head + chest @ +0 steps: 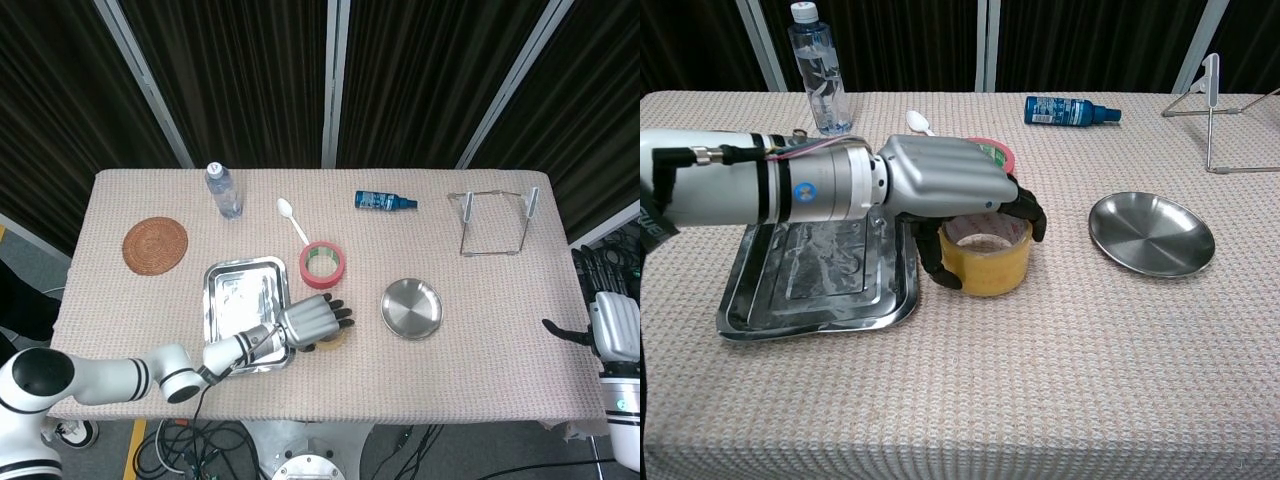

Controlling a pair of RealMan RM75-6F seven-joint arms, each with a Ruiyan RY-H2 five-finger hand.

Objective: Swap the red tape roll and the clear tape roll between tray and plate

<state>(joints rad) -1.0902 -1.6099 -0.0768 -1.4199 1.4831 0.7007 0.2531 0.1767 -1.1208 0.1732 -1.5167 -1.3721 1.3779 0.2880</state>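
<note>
The clear tape roll point(990, 266) point(334, 339) stands on the tablecloth just right of the empty metal tray point(810, 292) point(226, 298). My left hand point(950, 180) point(310, 320) lies over it and grips it, thumb against its near left side and fingers curled over its far right rim. The red tape roll point(322, 264) point(997, 151) lies flat on the cloth behind the hand, mostly hidden in the chest view. The round metal plate point(411, 308) point(1151, 233) sits empty to the right. My right hand point(610, 325) hangs open past the table's right edge.
A water bottle point(224, 189) point(820, 68), a white spoon point(292, 220) and a blue spray bottle point(385, 201) point(1072, 109) are along the back. A wire rack point(495, 225) is at the back right, a woven coaster point(155, 244) at the left.
</note>
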